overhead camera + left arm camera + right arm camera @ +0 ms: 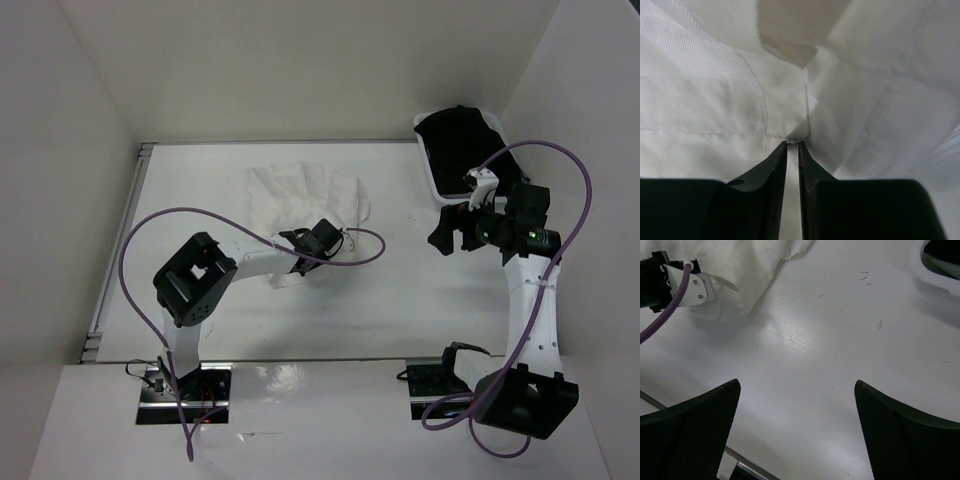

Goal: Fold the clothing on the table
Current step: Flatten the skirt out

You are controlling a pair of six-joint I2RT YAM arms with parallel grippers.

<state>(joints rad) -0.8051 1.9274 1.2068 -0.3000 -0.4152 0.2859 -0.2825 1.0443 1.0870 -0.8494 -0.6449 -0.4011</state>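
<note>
white skirt (300, 195): lies crumpled in a loose heap on the far middle of the table (400, 300), a little to my left; its outline is irregular, with folds piled over one another.
skirt up close: in my left wrist view the thin white cloth (715, 100) fills the frame, with stitched seams running across it and a creased ridge rising to my fingertips.
left pincer (794, 145): down at the near edge of the heap (325, 232); jaws narrow, almost together, a sliver of white showing between them. The tips touch the ridge of cloth, but I cannot tell whether it is truly pinched.
right pincer (797, 405): jaws spread wide, nothing between them, hanging over bare table (455, 232), well apart from the skirt (750, 270).
white bin (432, 180): at the table's far right corner, just beyond my right pincer, holding a black garment (460, 140).
metal rail (115, 255): runs along the table's left edge.
purple cable (150, 240): loops from my left arm.
</note>
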